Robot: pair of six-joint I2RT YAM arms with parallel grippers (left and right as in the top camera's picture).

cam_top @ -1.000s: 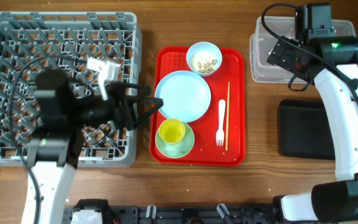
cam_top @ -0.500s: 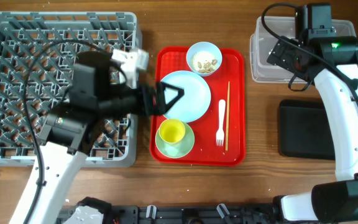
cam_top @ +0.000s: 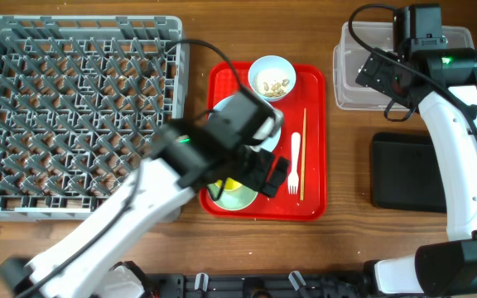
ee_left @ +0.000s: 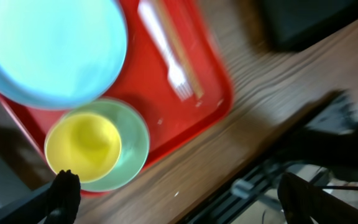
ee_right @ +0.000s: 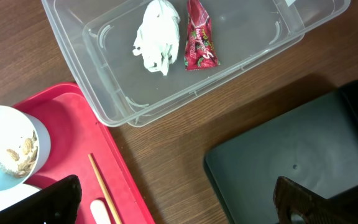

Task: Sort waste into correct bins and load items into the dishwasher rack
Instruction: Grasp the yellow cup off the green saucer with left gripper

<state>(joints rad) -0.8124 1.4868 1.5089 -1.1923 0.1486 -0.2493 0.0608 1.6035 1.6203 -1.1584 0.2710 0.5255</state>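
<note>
Left hand (cam_top: 272,177) is shown swung across from above the dishwasher rack (cam_top: 73,116) to above the red serving tray (cam_top: 309,207), its jaws spread wide and nothing grasped. A pick-up for racking is judged to be in preparation. The yellow cup (ee_left: 82,146), nested in the mint bowl (ee_left: 135,140), is seen just ahead of the hand, off to one side. The right hand (cam_top: 378,76) (unmoved, likewise released and empty) is held over the clear tub (ee_right: 104,81), where tissue (ee_right: 157,34) and wrapper (ee_right: 201,40) already lie.
</note>
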